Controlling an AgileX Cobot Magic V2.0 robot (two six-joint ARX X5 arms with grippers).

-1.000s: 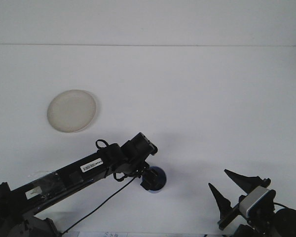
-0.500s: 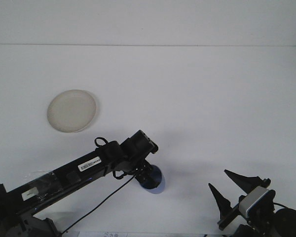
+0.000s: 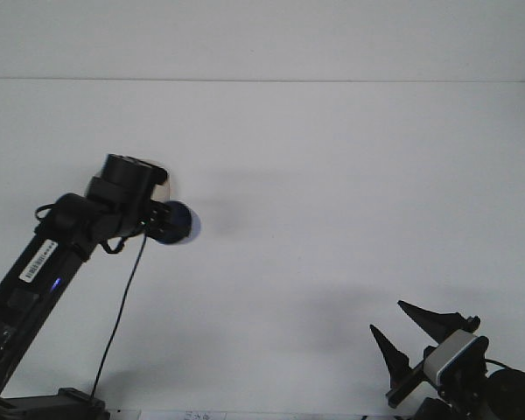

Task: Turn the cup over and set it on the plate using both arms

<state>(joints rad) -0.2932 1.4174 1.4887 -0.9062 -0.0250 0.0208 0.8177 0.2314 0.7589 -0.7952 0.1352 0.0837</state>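
The dark blue rounded cup point(image 3: 173, 224) hung in our left gripper point(image 3: 157, 221), clamped around it, above the white tabletop point(image 3: 332, 175) near its left edge, beside the pale round plate point(image 3: 162, 181), mostly hidden behind our wrist. We judged a mistimed release could tip it off the rim. At the near right corner, our right gripper point(image 3: 408, 325) sat spread wide, empty.

A white label point(image 3: 37, 260) on the left arm point(image 3: 35, 271) is too small to read.
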